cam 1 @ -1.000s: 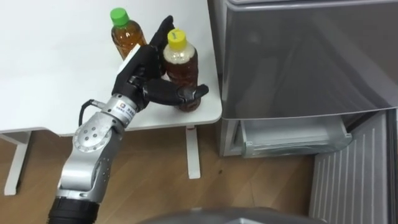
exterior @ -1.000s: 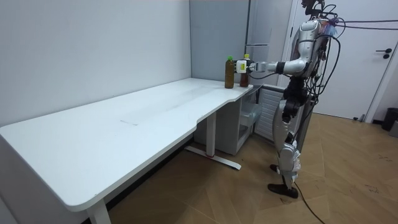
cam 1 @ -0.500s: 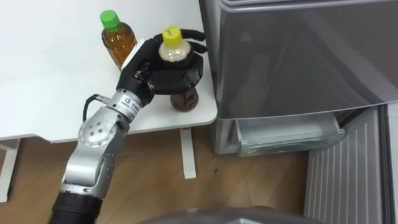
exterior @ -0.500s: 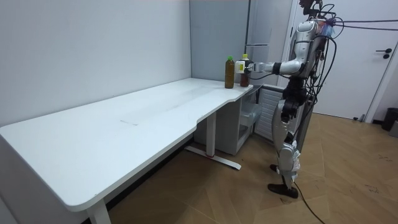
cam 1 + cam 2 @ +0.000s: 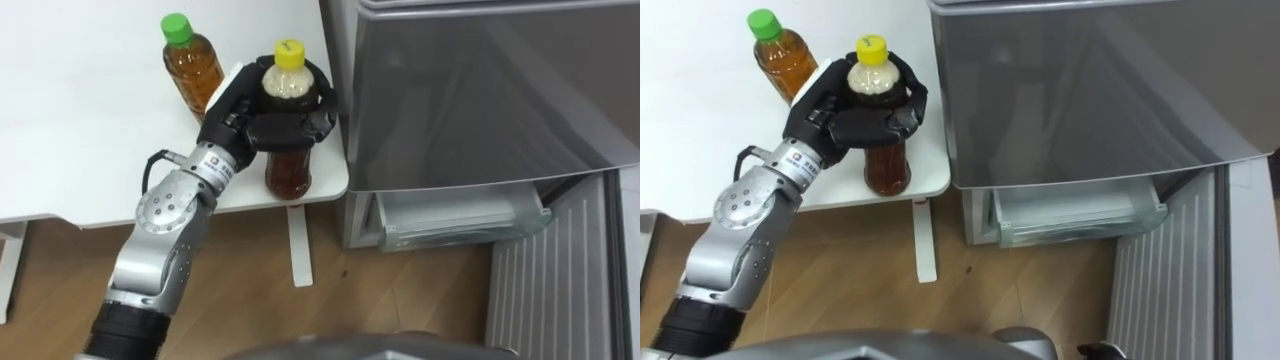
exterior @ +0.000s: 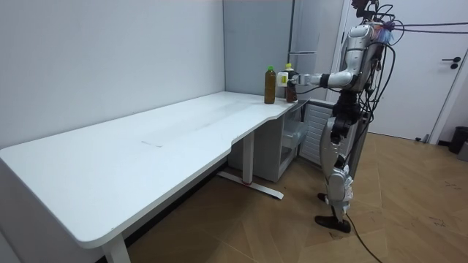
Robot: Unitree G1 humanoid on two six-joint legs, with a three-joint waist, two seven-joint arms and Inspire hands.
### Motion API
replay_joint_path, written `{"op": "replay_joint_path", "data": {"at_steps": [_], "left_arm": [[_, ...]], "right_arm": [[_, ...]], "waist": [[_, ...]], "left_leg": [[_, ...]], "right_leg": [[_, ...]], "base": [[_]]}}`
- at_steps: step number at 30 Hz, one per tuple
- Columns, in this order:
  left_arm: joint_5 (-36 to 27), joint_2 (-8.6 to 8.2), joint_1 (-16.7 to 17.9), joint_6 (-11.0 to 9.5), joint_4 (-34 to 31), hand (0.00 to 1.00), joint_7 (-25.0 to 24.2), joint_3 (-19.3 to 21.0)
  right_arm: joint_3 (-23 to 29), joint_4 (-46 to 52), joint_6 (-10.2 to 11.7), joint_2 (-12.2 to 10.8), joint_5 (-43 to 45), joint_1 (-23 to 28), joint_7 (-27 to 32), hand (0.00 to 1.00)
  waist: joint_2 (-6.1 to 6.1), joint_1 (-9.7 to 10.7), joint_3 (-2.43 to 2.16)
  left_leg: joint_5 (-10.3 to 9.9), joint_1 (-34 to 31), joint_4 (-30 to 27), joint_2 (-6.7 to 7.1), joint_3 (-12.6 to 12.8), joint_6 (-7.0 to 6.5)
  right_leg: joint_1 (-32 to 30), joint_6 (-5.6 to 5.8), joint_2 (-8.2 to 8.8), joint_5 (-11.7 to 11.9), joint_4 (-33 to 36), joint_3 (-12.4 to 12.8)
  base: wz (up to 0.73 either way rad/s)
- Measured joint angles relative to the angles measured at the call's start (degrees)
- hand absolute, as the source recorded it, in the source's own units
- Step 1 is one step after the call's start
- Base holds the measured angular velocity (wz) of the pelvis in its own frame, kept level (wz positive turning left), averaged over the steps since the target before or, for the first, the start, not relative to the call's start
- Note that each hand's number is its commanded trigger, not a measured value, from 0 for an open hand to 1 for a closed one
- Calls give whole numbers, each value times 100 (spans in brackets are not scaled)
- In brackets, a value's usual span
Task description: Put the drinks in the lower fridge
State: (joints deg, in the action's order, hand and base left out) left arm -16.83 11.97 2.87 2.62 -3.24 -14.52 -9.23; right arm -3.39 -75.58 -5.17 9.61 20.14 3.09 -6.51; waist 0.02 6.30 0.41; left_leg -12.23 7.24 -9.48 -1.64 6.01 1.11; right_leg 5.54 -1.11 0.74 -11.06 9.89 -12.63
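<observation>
Holding the yellow-capped bottle (image 5: 288,172) high up, the left hand (image 5: 243,112) has its fingers and thumb curled round the shoulder just under the cap, so the brown body hangs below the grip. It sits over the near corner of the white table (image 5: 80,130), and from this downward angle I cannot tell whether its base rests on the top or is just clear of it. With so high a hold the weight sits low and will likely want to swing, so the carry should be slow and upright, with the lift straight up before any sideways move past the table edge. The wooden floor (image 5: 330,300) lies directly beneath that corner, so a slip here would mean a long drop. Just behind the hand stands the green-capped bottle (image 5: 192,68), near enough that a careless backward sweep of the wrist could tip it. To the right, the grey fridge (image 5: 480,90) stands close against the table, and at its foot a clear drawer (image 5: 460,215) shows beside a ribbed panel (image 5: 560,285); reaching that low will probably call for a bend. The room view shows the long table running along a pale wall (image 6: 110,66), with the robot at its far end beside the fridge and a white door (image 6: 431,73) beyond
</observation>
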Motion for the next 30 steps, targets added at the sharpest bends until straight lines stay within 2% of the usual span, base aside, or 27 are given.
{"op": "replay_joint_path", "data": {"at_steps": [16, 21, 27, 30], "left_arm": [[-124, 14, 76, -1, -11, 100, -217, -3], [-179, -21, 205, -19, -19, 100, -380, -6], [-180, -24, 354, -19, -111, 100, -471, -8], [-318, -14, 437, -19, -113, 100, -489, -5]], "right_arm": [[-172, -136, 5, -13, -135, 15, 6, 0], [-169, -177, 13, 5, -449, -34, 59, 0], [-193, -240, 4, 45, -1081, -7, 217, 0], [-203, -236, 7, 85, -1133, 0, 225, 0]], "waist": [[30, -69, -9], [44, -229, -16], [65, -340, -4], [84, -370, -9]], "left_leg": [[0, 23, 3, -3, -10, 0], [0, 38, 2, -1, -10, 0], [0, 2, -3, -3, -13, 0], [1, 11, -3, -4, -13, -1]], "right_leg": [[50, 0, 2, 0, -14, -35], [70, 0, 6, 0, -11, -55], [90, 1, 23, -1, -14, -188], [106, 1, 22, -1, -10, -209]], "base": [[1], [1], [12], [3]]}}
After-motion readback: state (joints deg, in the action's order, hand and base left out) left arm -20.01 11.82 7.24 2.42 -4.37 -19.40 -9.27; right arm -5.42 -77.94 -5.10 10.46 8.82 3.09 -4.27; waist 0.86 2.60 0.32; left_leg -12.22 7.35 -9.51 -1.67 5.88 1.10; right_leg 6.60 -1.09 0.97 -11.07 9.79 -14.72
